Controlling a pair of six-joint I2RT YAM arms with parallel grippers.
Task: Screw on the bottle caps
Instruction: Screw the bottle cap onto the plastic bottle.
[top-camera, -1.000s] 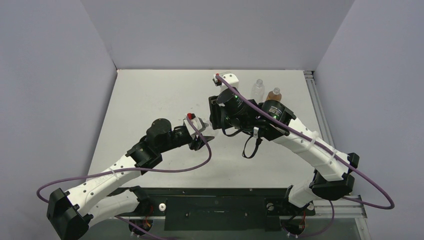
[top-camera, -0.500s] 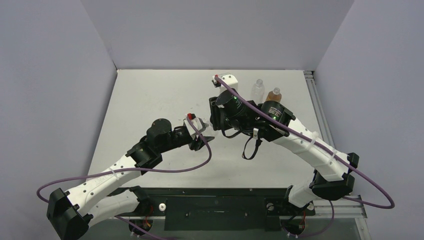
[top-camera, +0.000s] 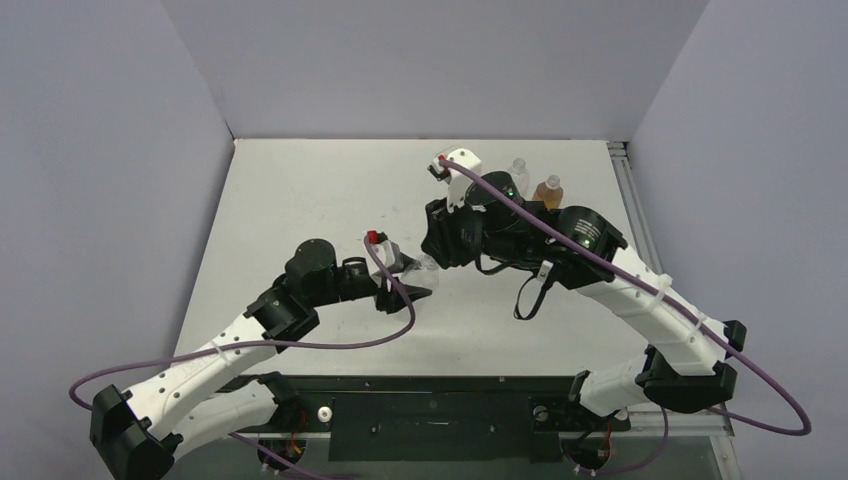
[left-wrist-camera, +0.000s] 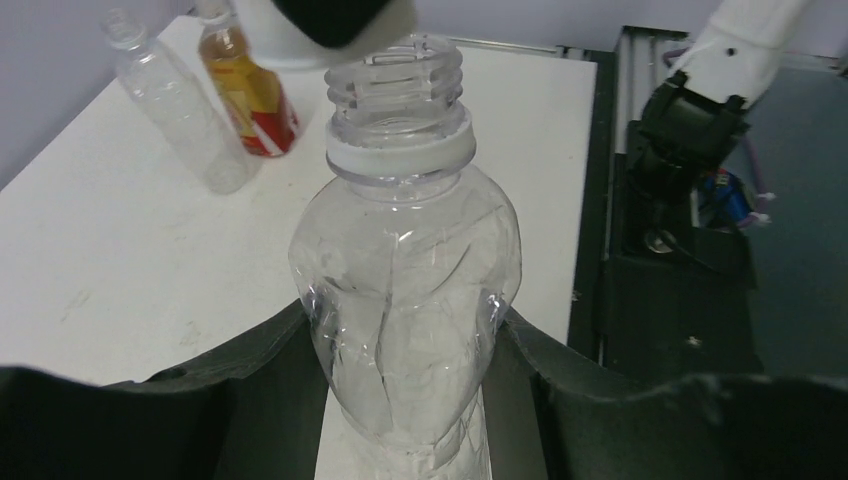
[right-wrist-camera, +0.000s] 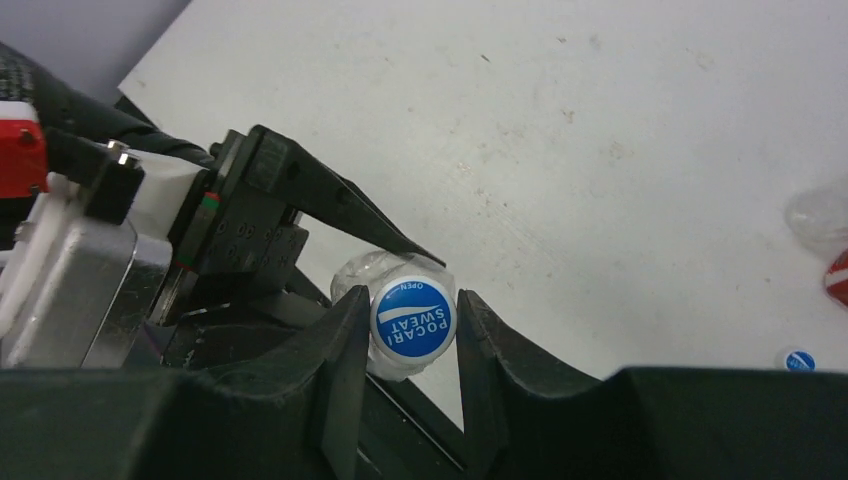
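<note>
A clear, colourless bottle (left-wrist-camera: 405, 260) is clamped by its body between the fingers of my left gripper (left-wrist-camera: 405, 335), with its threaded mouth bare. From above it shows over the table's middle as the held bottle (top-camera: 426, 268), in the left gripper (top-camera: 415, 282). My right gripper (right-wrist-camera: 410, 318) is shut on a blue-and-white bottle cap (right-wrist-camera: 412, 317). That cap (left-wrist-camera: 295, 48) hangs just above the mouth, a little to one side; contact cannot be told. A second blue-and-white cap (right-wrist-camera: 799, 360) lies on the table.
Another clear bottle (top-camera: 518, 172) and an amber bottle (top-camera: 548, 188) with a red band stand at the back right, behind the right arm; both lack caps in the left wrist view. The table's front edge with a black rail (left-wrist-camera: 640, 200) lies beyond the held bottle.
The right arm has moved only slightly, keeping its gripper near the held bottle's mouth, and its jaws have tightened on the cap. The left arm drew its gripper slightly back.
</note>
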